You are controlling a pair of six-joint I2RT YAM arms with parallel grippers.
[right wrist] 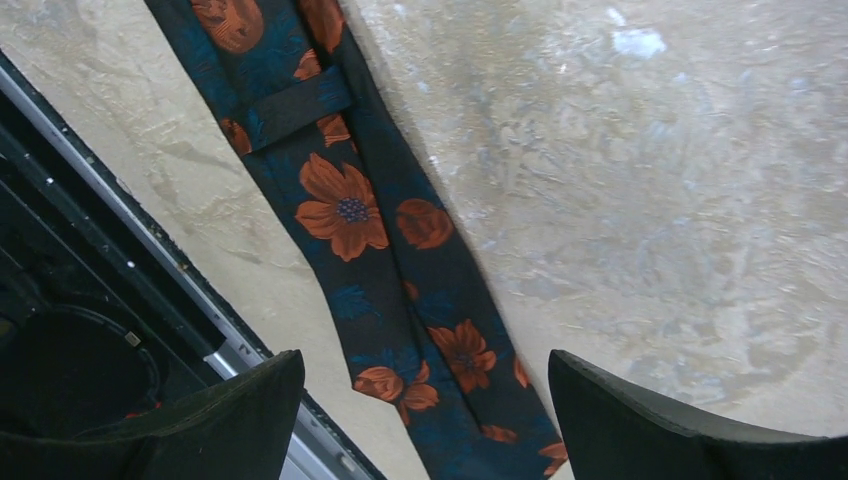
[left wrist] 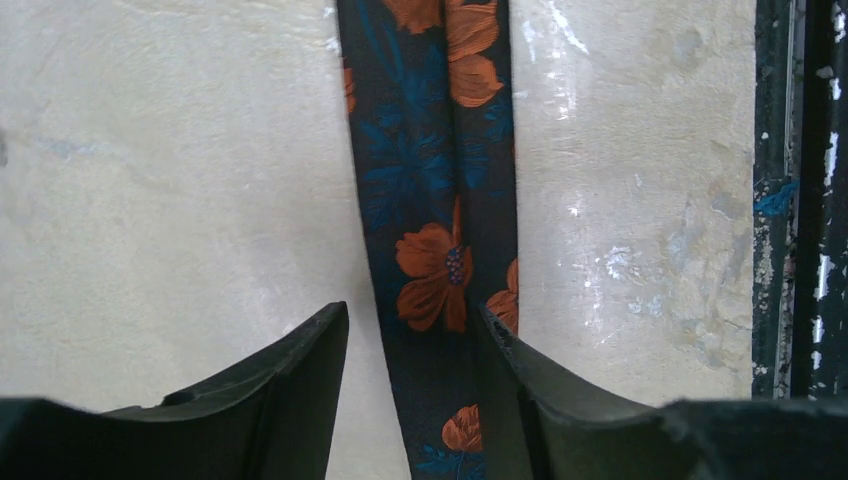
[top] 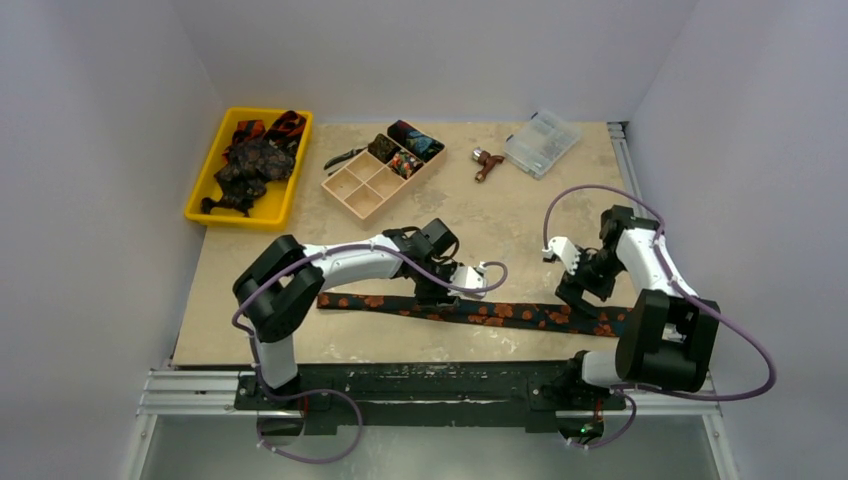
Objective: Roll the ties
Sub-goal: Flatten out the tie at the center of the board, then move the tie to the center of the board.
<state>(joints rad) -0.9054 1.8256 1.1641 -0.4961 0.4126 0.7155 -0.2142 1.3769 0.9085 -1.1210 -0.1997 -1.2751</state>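
One tie point(top: 480, 312), dark with orange flowers and blue leaves, lies stretched flat along the front of the table. My left gripper point(top: 470, 283) is low over its narrow middle part. In the left wrist view the tie point(left wrist: 430, 180) runs between the fingers of that gripper point(left wrist: 410, 315). The right finger point(left wrist: 520, 380) touches its edge, and bare table shows beside the left one, so nothing is gripped. My right gripper point(top: 580, 300) hovers open over the wide end. In the right wrist view this gripper point(right wrist: 425, 360) straddles the tie point(right wrist: 350, 210) without touching it.
A yellow tray point(top: 205, 190) at the back left holds several loose ties. A beige divided box point(top: 362, 190) has rolled ties point(top: 410, 145) in its far cells. Pliers point(top: 345, 157), a reddish tool point(top: 487, 162) and a clear plastic case point(top: 541, 142) lie behind. The black front rail point(top: 420, 385) runs close to the tie.
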